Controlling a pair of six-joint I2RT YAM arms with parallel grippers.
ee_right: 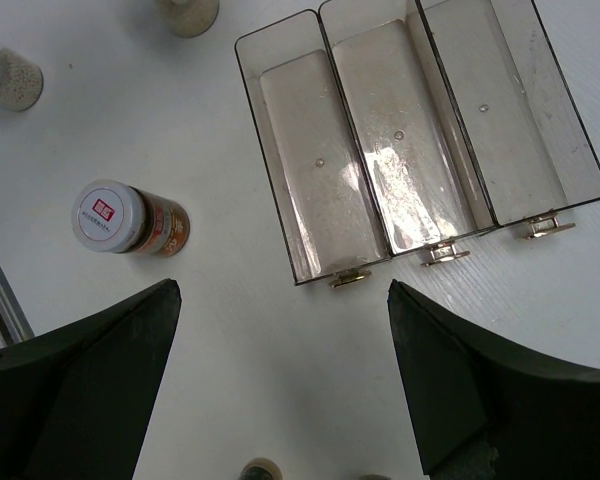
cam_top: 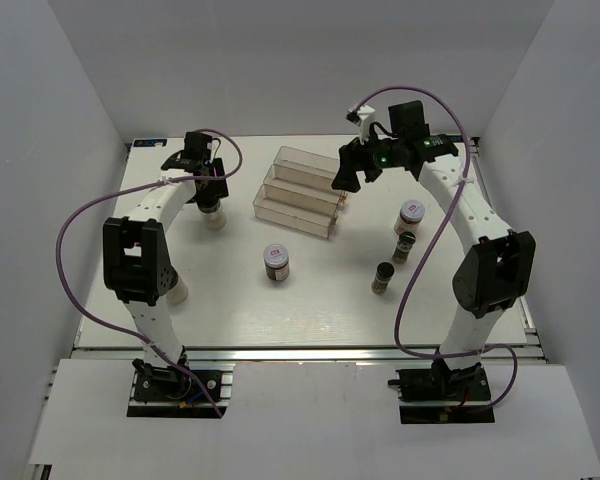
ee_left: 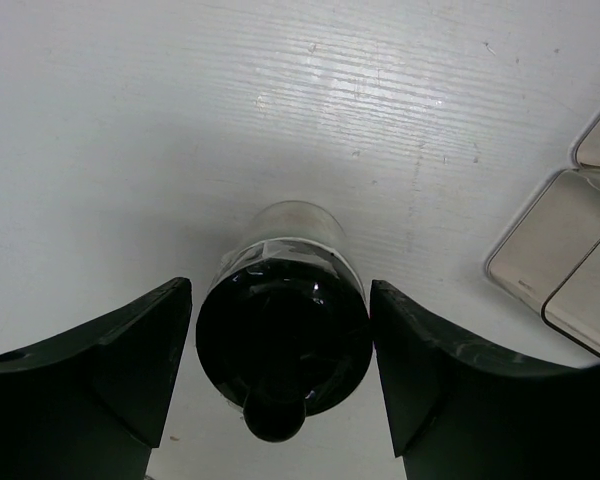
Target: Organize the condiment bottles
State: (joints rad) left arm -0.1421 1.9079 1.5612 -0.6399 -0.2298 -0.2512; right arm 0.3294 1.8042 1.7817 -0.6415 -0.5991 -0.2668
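Little of the job looks done. Across the worktop (cam_top: pixel 320 310) all six bottles I can find stand loose, and the clear stepped rack (cam_top: pixel 298 190) holds nothing on any of its three steps.

The left arm (cam_top: pixel 140 255) reaches to about 9 o'clock of the rack. Its jaws straddle the cap of a black-capped whitish bottle (ee_left: pixel 280 345) that stands on the worktop. They sit very close on both sides, but they are open and do not clamp it. The right arm (cam_top: pixel 490 270) hangs over the rack's 3 o'clock end, with its jaws spread wide and holding nothing.

Taking the rack as the clock's centre, the second whitish bottle (cam_top: pixel 178 291) stands out at 8 o'clock, partly behind the left arm. One squat jar (cam_top: pixel 276 262) is between 6 and 7 o'clock, and the other squat jar (cam_top: pixel 411 212) is at 3. The two slim shakers, one (cam_top: pixel 404 246) just past that jar and one (cam_top: pixel 382 277) nearer, stand around 4 o'clock.

By my reckoning the first placement is only being started, and the other five bottles remain to be moved.
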